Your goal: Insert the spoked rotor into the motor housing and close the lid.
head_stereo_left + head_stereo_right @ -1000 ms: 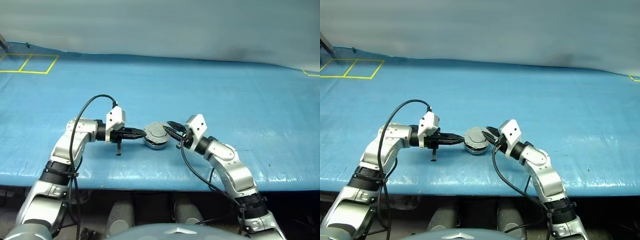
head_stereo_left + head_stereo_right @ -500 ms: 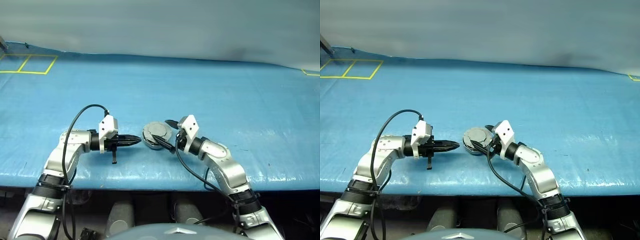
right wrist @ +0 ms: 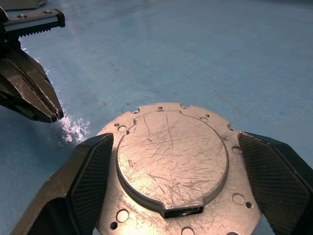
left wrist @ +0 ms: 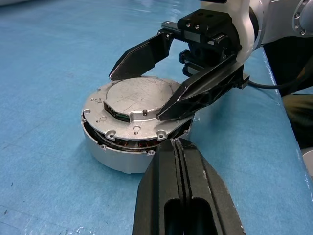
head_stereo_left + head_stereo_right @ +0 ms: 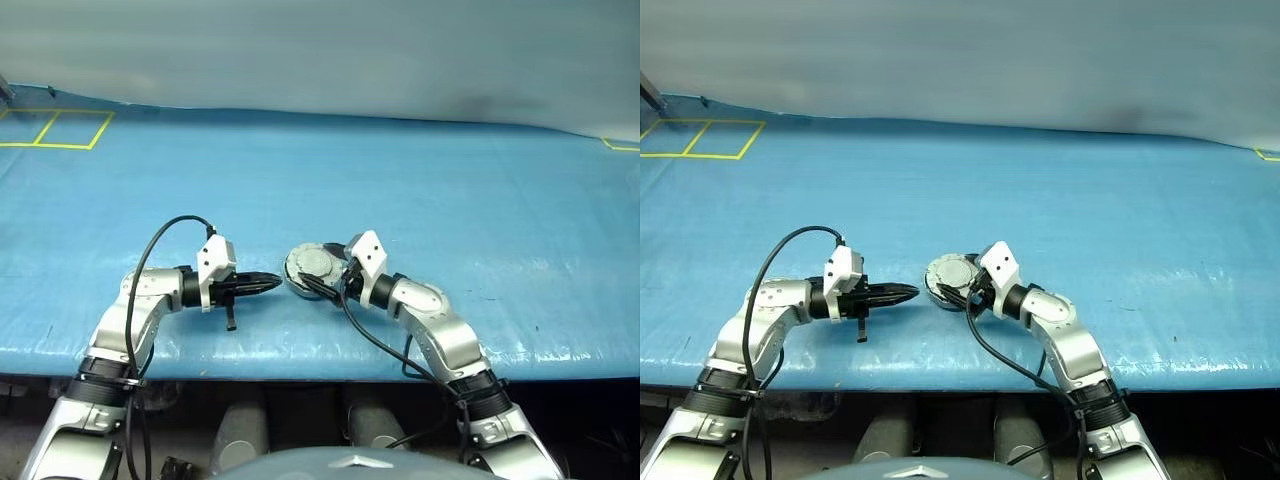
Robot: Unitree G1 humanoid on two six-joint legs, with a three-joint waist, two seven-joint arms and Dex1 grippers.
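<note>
Left wrist view, nearest first: the left gripper point(image 4: 180, 147), fingers pressed shut on nothing, points at the motor housing point(image 4: 124, 155), just short of it. Beyond, the right gripper point(image 4: 146, 83) holds its fingers wide, straddling the lid point(image 4: 134, 110) without clamping it. The lid rests tilted, copper windings showing beneath its near edge. Judging by that gap, seating needs even downward pressure. From the head, the housing sits on the blue bench point(image 5: 450, 180) at twelve o'clock; the gap shows there as a dark line.
</note>
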